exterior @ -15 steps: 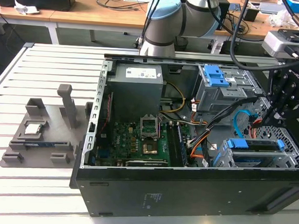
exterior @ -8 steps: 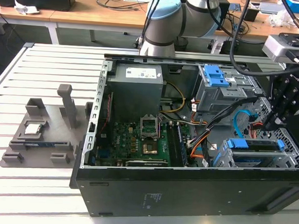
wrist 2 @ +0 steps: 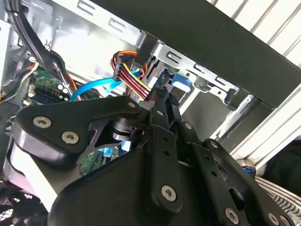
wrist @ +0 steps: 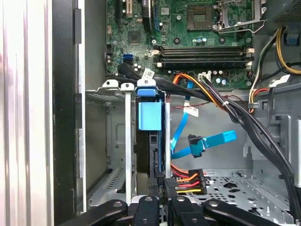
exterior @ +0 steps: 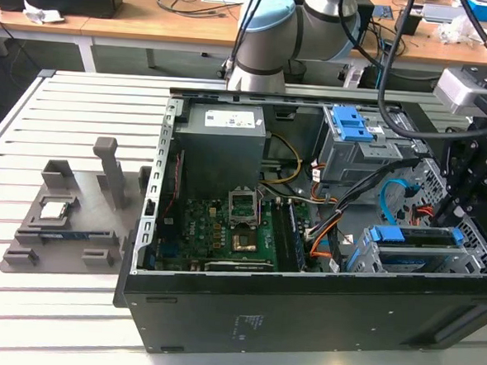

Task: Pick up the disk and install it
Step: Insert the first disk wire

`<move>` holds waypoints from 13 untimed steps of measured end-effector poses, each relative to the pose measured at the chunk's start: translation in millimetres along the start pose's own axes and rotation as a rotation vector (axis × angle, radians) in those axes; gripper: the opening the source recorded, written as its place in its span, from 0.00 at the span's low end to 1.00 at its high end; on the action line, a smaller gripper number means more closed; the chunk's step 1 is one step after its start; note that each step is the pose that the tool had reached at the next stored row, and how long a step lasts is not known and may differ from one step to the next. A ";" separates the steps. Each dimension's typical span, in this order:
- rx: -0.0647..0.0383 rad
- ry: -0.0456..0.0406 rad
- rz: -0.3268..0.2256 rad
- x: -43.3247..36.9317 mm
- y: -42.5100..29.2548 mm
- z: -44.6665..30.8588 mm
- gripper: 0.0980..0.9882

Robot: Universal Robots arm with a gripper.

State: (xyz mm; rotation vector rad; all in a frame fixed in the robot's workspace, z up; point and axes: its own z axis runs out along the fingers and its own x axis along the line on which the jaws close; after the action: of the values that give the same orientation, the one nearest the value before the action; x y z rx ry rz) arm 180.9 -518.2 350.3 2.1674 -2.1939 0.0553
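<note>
I see the open computer case (exterior: 301, 318) on the slatted worktop (exterior: 61, 320). Its power supply carries a white label (exterior: 235, 119) too small for me to read. Blue and multicoloured cables (wrist: 211, 140) crowd beside the drive cage (wrist: 106, 141). The disk (wrist: 149, 115) sits edge-on inside that cage. The fingers (wrist 2: 160, 132) are drawn together, their tips touching the disk's blue rail.

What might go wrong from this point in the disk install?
1. The gripper is right beside the power plug, so a further push may snag or pinch its wires.
2. The disk sits between the walls of a narrow bay, and a slight tilt might jam its rails.
3. The loose blue cable hangs close by and may catch on the gripper.
</note>
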 end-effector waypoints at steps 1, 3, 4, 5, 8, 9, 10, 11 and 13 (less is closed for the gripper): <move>0.000 0.0002 0.000 0.0 0.6 1.3 0.08; 0.000 0.0001 0.000 -0.2 1.4 4.1 0.08; 0.000 0.0001 0.000 -0.3 1.4 5.5 0.08; 0.000 0.0001 -0.001 -0.4 1.4 6.3 0.08; 0.000 0.0015 -0.001 0.2 1.6 7.4 0.08; 0.000 0.0017 -0.001 0.5 1.7 7.6 0.08; 0.000 0.0018 -0.001 1.0 2.0 7.8 0.08; 0.000 0.0022 -0.001 1.5 2.2 7.8 0.08; 0.000 0.0028 -0.001 2.0 2.5 7.9 0.08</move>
State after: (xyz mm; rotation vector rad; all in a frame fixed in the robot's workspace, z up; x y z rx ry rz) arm 178.3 -520.7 342.6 2.1674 -2.1909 0.0582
